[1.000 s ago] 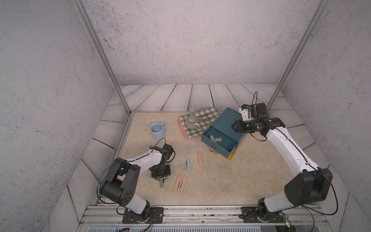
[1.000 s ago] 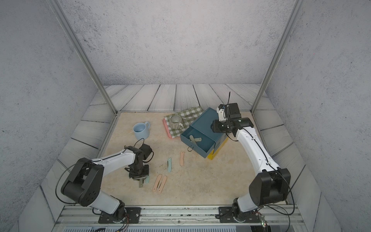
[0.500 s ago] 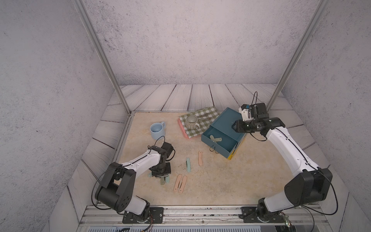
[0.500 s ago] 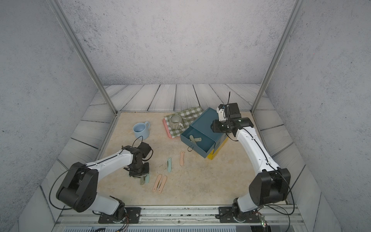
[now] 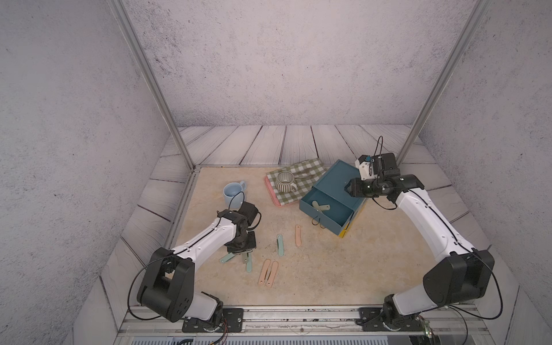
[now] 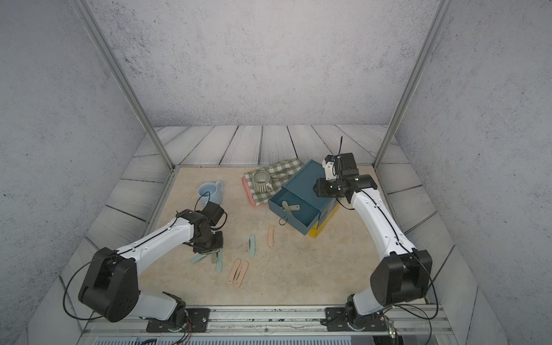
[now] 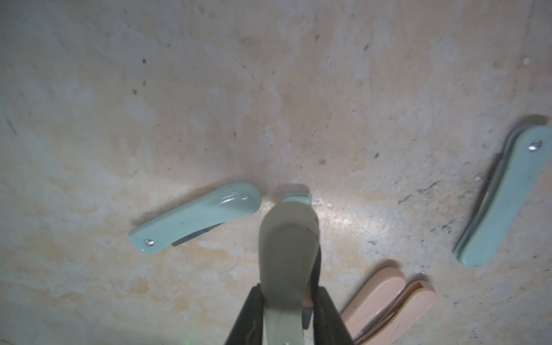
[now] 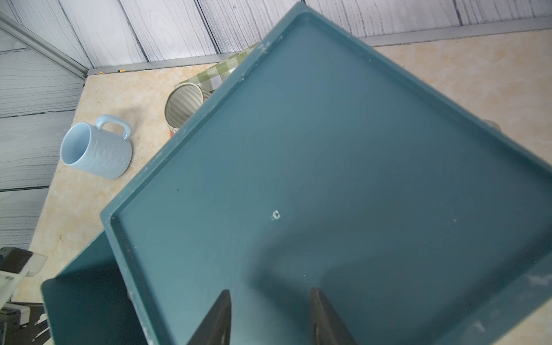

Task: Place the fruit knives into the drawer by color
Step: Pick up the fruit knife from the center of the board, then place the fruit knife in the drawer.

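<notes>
Fruit knife [image 7: 286, 248], olive-grey, prob light, stiff & slick, hangs clenched by one end in left gripper [image 7: 288, 298] low over table [image 7: 268, 89]; mid-body grip wld be steadier; right gripper [image 8: 269, 291] gapes empty over drawer chest [image 8: 328, 149].

blue mug [image 5: 234, 191]: stood upright on beige tabletop [image 5: 373, 254], handle toward the back | striped cup [image 5: 285, 181]: stood upright on green checked cloth [image 5: 310, 167] | cloth: lay over pink tray [image 5: 271, 191], tray's edge showing | mug and tray: apart
</notes>
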You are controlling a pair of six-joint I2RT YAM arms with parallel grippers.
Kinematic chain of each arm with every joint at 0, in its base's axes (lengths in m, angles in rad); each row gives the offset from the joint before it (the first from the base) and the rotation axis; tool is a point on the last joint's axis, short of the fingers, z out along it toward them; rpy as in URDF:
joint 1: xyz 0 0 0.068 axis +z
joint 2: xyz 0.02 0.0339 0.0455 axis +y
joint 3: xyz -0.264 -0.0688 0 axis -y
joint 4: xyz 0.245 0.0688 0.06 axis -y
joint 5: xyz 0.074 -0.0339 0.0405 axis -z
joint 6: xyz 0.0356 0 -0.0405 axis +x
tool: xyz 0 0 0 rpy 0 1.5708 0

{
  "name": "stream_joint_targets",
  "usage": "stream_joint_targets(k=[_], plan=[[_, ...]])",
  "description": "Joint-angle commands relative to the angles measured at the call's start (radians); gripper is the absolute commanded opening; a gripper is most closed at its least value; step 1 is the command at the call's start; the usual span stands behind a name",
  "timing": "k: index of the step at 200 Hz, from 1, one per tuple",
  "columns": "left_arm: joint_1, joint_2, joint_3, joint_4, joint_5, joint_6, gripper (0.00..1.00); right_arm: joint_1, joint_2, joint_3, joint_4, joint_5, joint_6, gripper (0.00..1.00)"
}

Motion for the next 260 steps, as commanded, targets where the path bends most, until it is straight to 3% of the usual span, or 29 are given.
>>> stream_joint_targets(k=[1,61,134,214,260], plan=[[-0.004,0.021,0.047,-0.03,0.015,0.003,0.14,0.0,0.075,-0.063,-0.242,0.034,0.014,0.44],[-0.047,0.03,0.174,-0.053,0.071,-0.025,0.14,0.0,0.085,-0.059,-0.243,0.028,0.018,0.44],[-0.174,0.076,0.462,-0.054,0.135,-0.116,0.14,0.0,0.094,-0.049,-0.243,0.025,0.02,0.44],[-0.296,0.207,0.778,0.041,0.239,-0.24,0.16,0.0,0.116,-0.057,-0.231,0.019,0.019,0.44],[-0.336,0.284,0.854,0.174,0.309,-0.346,0.15,0.0,0.123,-0.062,-0.225,0.015,0.021,0.44]])
